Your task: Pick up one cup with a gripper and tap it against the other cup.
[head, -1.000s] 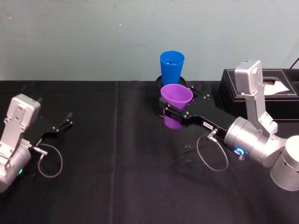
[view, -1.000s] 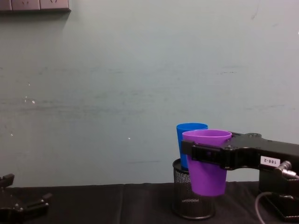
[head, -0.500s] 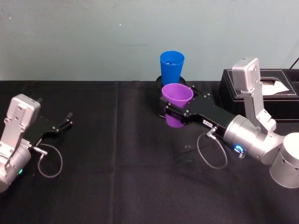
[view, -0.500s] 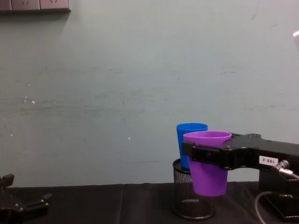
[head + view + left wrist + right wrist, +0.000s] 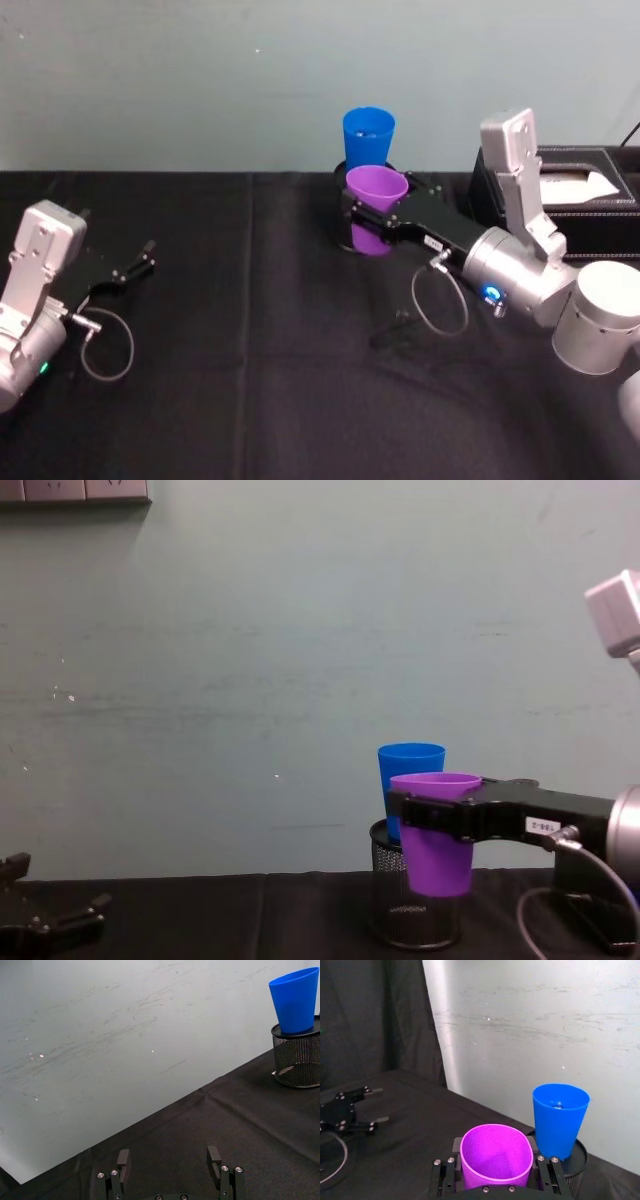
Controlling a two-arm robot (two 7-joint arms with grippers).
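Purple cup, one, gripped by right tool, one blue cup

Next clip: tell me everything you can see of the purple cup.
The purple cup is a plain, smooth, plastic-looking tumbler, tapering down from a wide round rim, and it is empty. It is upright and held clear of the table, clamped just below the rim by the right gripper, with one finger on each side. It hangs just in front of the blue cup, which stands on a black mesh holder. The right wrist view shows a narrow gap between the cups.
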